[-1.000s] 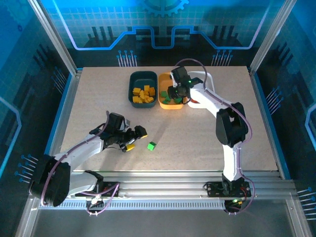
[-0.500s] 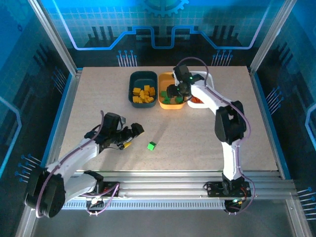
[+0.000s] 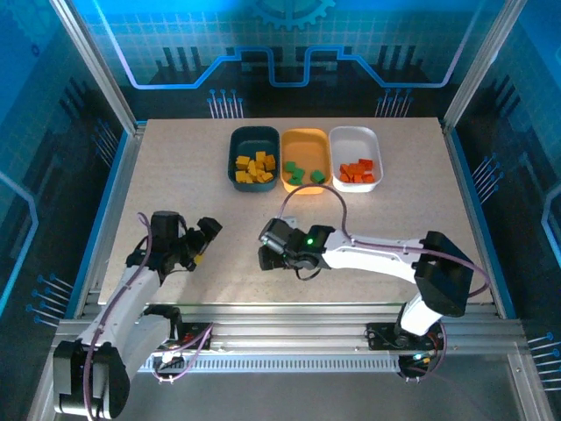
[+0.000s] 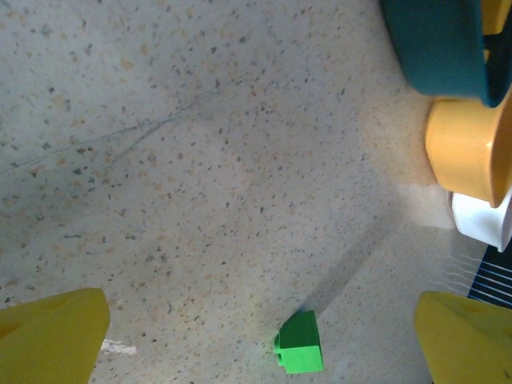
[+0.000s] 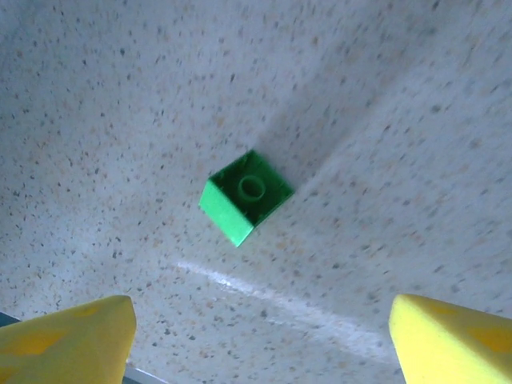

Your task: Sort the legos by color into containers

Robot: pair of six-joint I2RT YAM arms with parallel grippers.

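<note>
Hovering over lone green lego (image 5: 246,197), wide-spread right end effector (image 5: 256,344), fingertips (image 5: 68,340) cut off.

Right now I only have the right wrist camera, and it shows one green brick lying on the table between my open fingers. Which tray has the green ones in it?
Observer: The orange-yellow tray, the middle of the three at the far edge, holds the green bricks.
Operator: Where is the left gripper?
Observer: The left gripper is to the left of the right gripper, open and holding nothing.
Operator: And the other two trays?
Observer: The dark teal tray on the left has the yellow bricks; the white tray on the right has the red-orange bricks.
</note>
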